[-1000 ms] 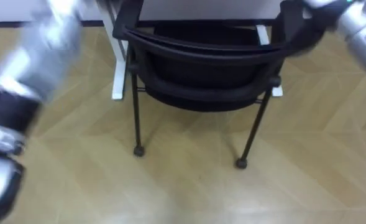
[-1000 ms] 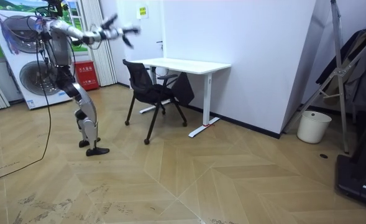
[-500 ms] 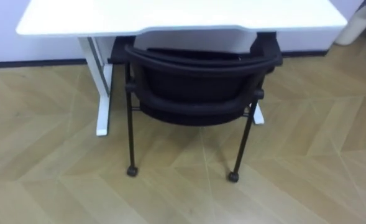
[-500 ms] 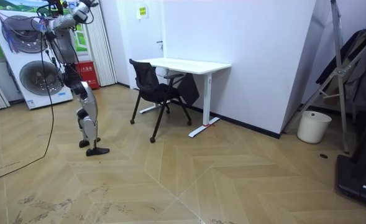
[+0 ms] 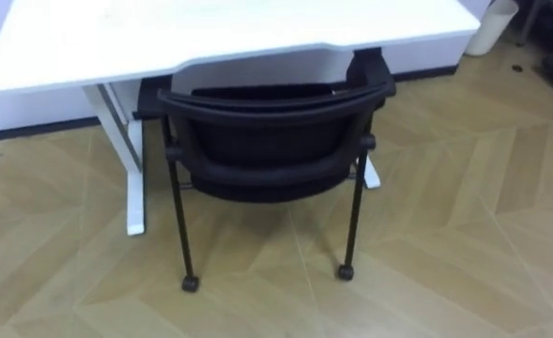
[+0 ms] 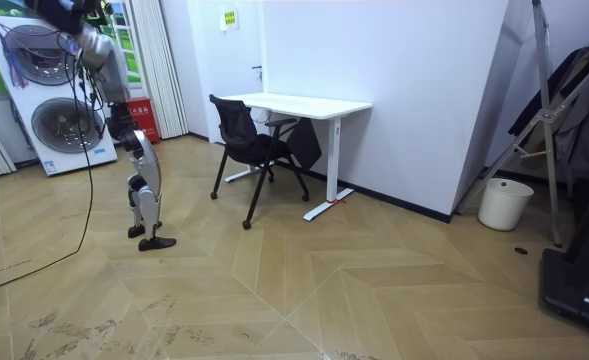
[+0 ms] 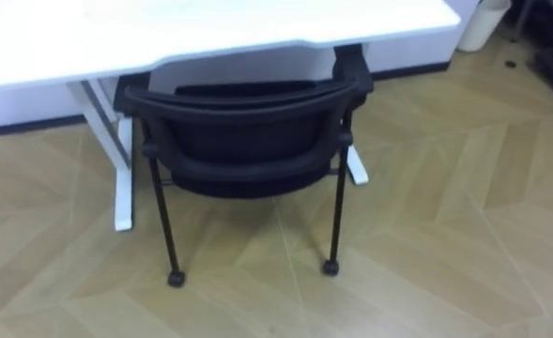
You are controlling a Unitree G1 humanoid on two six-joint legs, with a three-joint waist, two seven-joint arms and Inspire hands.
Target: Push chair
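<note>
Open herringbone wood floor (image 5: 445, 235) is stretching all around. The smooth white tabletop (image 5: 210, 33) is hanging its front edge over the seat of the chair (image 5: 267, 141). Its curved black back is facing the robot, and its thin dark legs are ending in small castors (image 5: 190, 282). The robot is standing well apart, by the washers (image 6: 59, 125). A robot hand (image 6: 62, 8) is showing as a dark blur overhead; open or closed, I cannot tell.

Readable text: none in any view.
Yellow sign (image 6: 230, 17): on the wall above the chair (image 6: 232, 122); its print is too small to read.
Red box (image 6: 146, 118): on the floor, well to the room view's left of the chair; its pale marks are illegible.
</note>
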